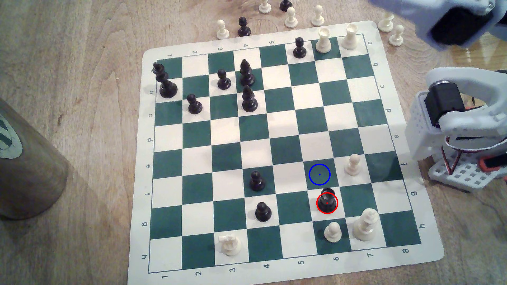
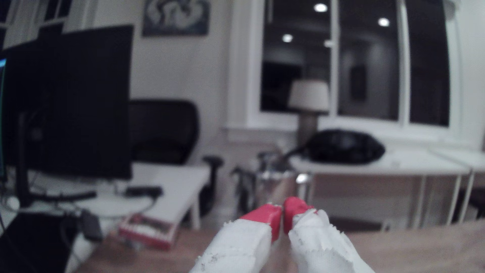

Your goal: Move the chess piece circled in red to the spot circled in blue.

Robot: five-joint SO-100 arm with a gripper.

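The chess piece (image 1: pixel 327 199), a short black rook with a hollow rimmed top, stands inside a red ring on a cream square toward the exterior view's lower right. Directly behind it lies the spot (image 1: pixel 319 174), a dark green square marked with a blue ring and centre dot, with nothing on it. In the wrist view my gripper (image 2: pixel 283 210) points out over the room, far from the board, its red-tipped, white-wrapped fingers (image 2: pixel 265 218) closed together with nothing between them. The arm's base (image 1: pixel 455 131) sits off the board at the exterior view's right.
A white pawn (image 1: pixel 352 164) stands one square right of the spot. Another white pawn (image 1: pixel 332 232) and a white king (image 1: pixel 366 224) stand just in front of the rook. Black pawns (image 1: pixel 257 181) sit to its left. A brown cup (image 1: pixel 24 164) stands at far left.
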